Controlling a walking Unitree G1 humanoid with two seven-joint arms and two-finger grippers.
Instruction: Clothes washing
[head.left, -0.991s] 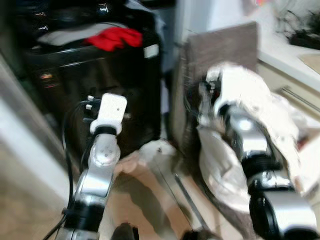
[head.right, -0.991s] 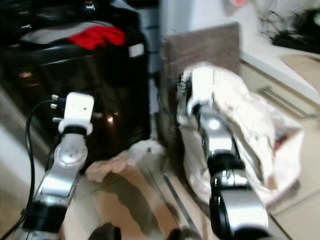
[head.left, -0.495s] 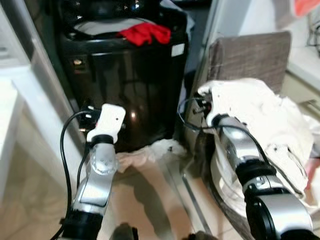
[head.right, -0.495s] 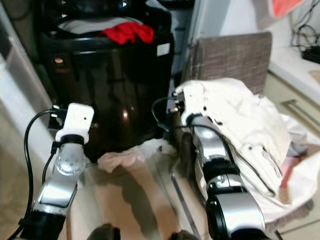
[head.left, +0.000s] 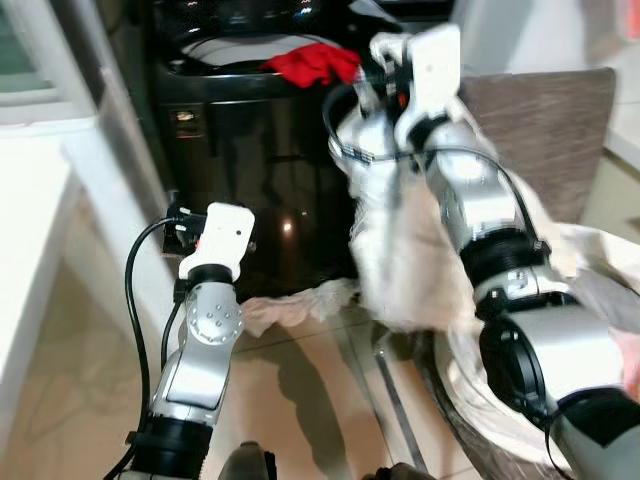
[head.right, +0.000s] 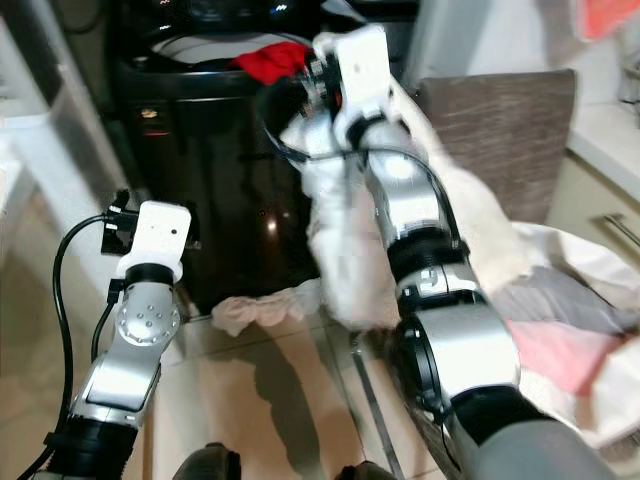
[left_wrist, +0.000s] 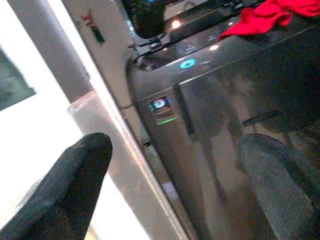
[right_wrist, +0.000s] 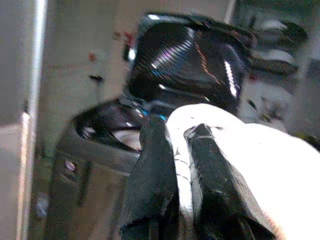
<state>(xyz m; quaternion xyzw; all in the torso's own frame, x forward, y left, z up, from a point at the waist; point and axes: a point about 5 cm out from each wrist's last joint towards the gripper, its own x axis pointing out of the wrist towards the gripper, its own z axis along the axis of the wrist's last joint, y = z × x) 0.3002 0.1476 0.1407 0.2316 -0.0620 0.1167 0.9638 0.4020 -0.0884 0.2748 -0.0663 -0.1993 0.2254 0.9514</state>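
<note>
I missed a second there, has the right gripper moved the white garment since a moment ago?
Yes. The right gripper, shut on the white garment, has risen from beside the brown basket up to the washing machine rim, near the red cloth.

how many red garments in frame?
1: a red garment draped over the rim of the black washing machine. More could be hidden inside the drum or under the pale laundry on the right.

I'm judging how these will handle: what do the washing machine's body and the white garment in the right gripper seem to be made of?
The washing machine looks like glossy black metal or plastic, which of the two I cannot tell: its front mirrors lights and shapes. The white garment looks like soft matte woven cloth; it hangs in limp folds from the right gripper, whose fingers pinch it.
</note>
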